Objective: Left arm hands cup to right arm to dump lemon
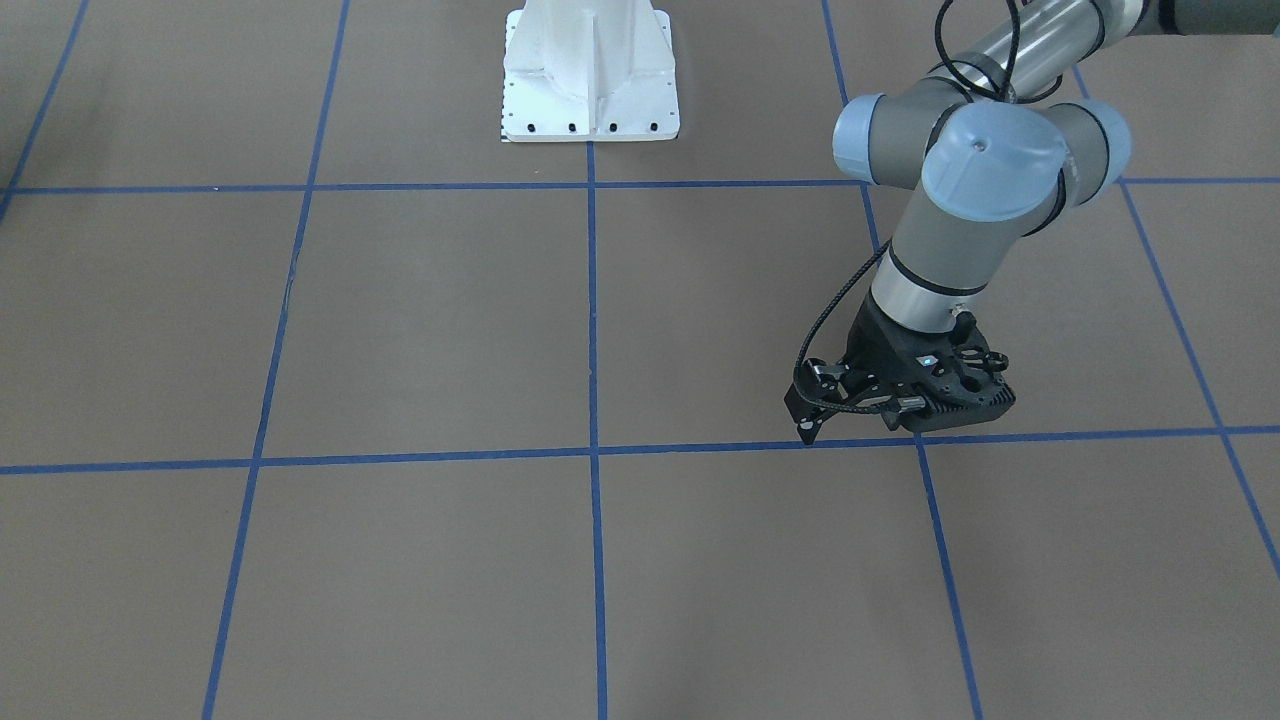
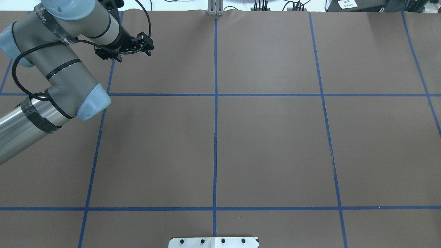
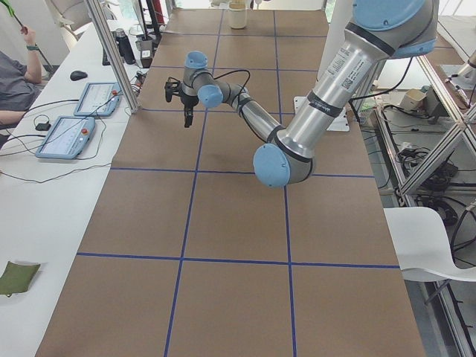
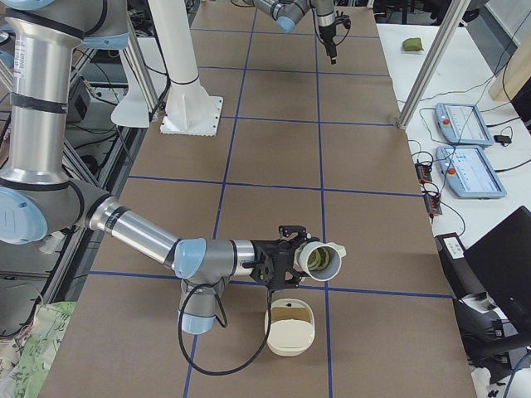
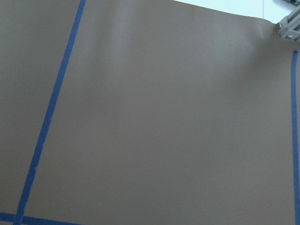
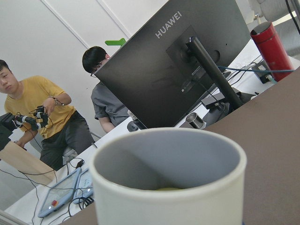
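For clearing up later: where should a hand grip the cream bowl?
Its rim, from straight above, one finger inside: the bowl stands upright with an open mouth, probably too wide to span. Take the side away from the cup.

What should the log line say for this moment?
phase: dump pending | cup: tipped sideways at right gripper, beside cream bowl | lemon: inside cup | left gripper: away, empty

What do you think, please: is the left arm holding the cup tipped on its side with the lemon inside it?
Not quite: it is the right arm, not the left. The exterior right view shows that near, large arm with the cup at its gripper, tipped on its side with the lemon inside; the left gripper, far off, holds nothing.
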`<action>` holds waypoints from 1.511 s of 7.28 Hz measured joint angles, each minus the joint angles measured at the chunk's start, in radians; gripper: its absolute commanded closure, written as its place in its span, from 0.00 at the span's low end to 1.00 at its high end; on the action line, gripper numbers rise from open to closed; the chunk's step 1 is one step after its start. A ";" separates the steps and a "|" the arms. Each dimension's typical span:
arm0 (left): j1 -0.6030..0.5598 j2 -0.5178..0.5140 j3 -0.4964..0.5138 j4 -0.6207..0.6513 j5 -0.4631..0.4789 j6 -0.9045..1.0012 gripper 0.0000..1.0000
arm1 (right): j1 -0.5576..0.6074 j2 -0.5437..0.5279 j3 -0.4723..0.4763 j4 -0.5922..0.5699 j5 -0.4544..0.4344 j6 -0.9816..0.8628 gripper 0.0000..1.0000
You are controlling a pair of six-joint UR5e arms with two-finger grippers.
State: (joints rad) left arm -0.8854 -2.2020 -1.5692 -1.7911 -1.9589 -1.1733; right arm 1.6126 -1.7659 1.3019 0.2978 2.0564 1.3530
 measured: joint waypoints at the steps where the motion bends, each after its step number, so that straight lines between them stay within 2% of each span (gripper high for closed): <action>1: 0.001 0.003 0.000 0.000 0.000 0.000 0.00 | -0.028 -0.011 0.004 -0.016 -0.050 -0.061 0.82; 3: 0.006 0.006 0.000 -0.001 0.005 -0.001 0.00 | -0.048 -0.044 0.022 -0.024 -0.086 -0.039 0.82; 6: 0.013 0.007 0.000 -0.001 0.027 -0.001 0.00 | -0.061 -0.053 0.045 -0.004 -0.088 0.243 0.82; 9: 0.014 0.007 0.001 -0.001 0.029 0.001 0.00 | -0.093 -0.043 0.035 0.075 -0.086 0.439 0.84; 11: 0.014 0.007 0.001 -0.001 0.029 0.001 0.00 | -0.112 -0.017 -0.018 0.146 -0.083 0.566 0.86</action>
State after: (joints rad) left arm -0.8713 -2.1951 -1.5682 -1.7917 -1.9298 -1.1720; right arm 1.5004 -1.7826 1.2843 0.4442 1.9731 1.9189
